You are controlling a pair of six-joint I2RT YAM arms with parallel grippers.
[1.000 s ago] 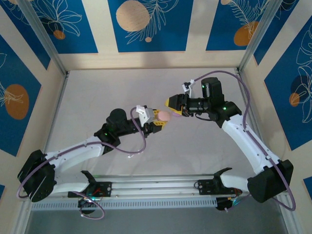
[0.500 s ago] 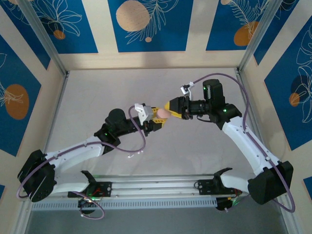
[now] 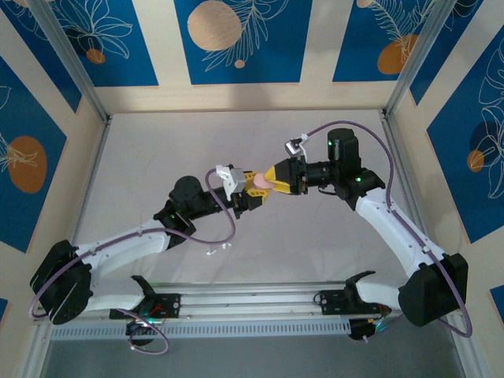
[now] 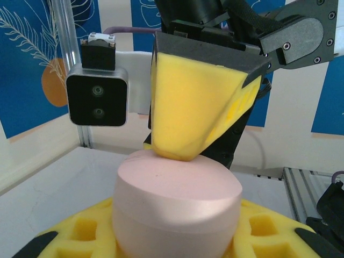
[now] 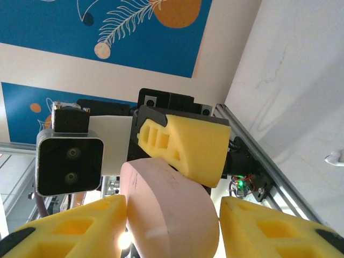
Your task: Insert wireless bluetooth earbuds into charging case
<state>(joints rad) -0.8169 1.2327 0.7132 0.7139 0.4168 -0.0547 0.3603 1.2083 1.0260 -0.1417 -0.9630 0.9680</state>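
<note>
Top view: the left gripper (image 3: 250,194) is clamped on the pink case (image 3: 257,183) over the middle of the table (image 3: 150,150). The right gripper (image 3: 275,179) meets it from 3 o'clock, with bare surface all round and the walls (image 3: 236,98) well apart

Left wrist: a yellow pad (image 4: 193,113) of the right gripper touches the case's rim at 12 o'clock

Right wrist: its jaws straddle the case, apart, with the 9 o'clock pad (image 5: 80,226) touching and the 3 o'clock pad (image 5: 269,228) just beside

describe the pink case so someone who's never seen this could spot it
Look at the middle of the white table, where the left arm and right arm meet tip to tip. Between their yellow foam fingers sits the case, a smooth pale pink pebble, rounded where everything around it is blocky black and yellow.
</note>
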